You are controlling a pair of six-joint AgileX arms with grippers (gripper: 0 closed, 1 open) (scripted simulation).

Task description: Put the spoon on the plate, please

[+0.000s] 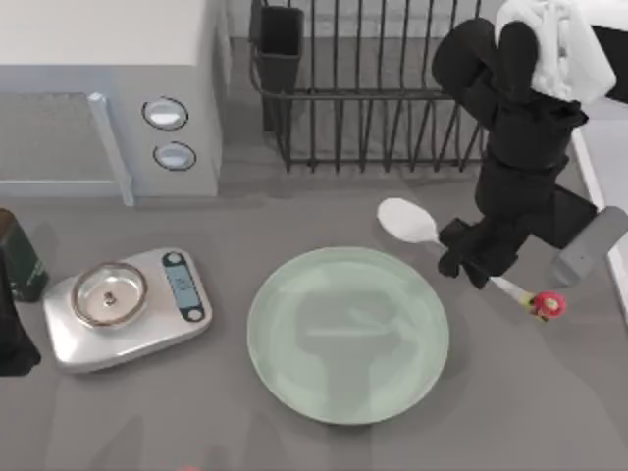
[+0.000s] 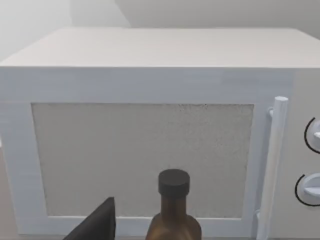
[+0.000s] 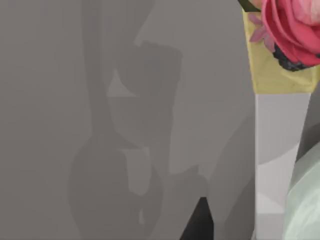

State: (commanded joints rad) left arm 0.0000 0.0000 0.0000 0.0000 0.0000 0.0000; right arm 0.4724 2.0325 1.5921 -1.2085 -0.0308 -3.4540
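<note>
Carrying calls for care: right tool (image 1: 478,257) pinches the small white flower-knobbed spoon (image 1: 412,222) mid-handle, at two o'clock of the round mint-green glossy plate (image 1: 294,373); lower gently before releasing.

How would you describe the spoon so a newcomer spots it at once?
Start at the big mint-green plate mid-table and look just past its upper right rim. The spoon sits there under the right gripper, the one white utensil, with a pink-red rose ending its thin handle.
</note>
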